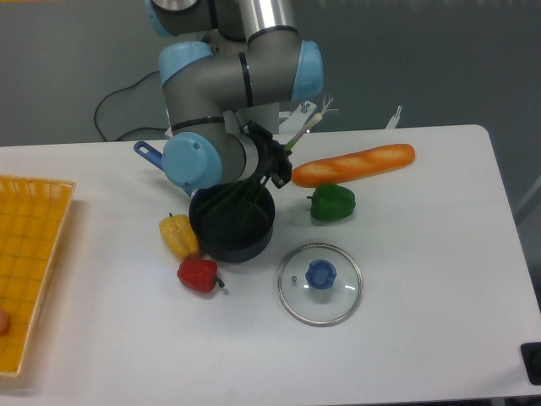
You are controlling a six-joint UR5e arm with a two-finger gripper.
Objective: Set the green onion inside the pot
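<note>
Glass lid [319,284] is lying on the white worktop [423,254], w/ red pepper [198,274] & yellow pepper [178,235] nearby. The pot [232,227] is sitting behind. Green onion [254,188] is leaning into the pot, white end up. Claw [275,161] is squeezing it tight.

The green onion [254,188] slants from upper right to lower left just above centre frame, its pale rooted end poking up high near the top middle and its dark stalks dipping down into the pot [232,233]. The pot, dark and round, sits left of centre, its blue handle reaching toward the upper left.
</note>
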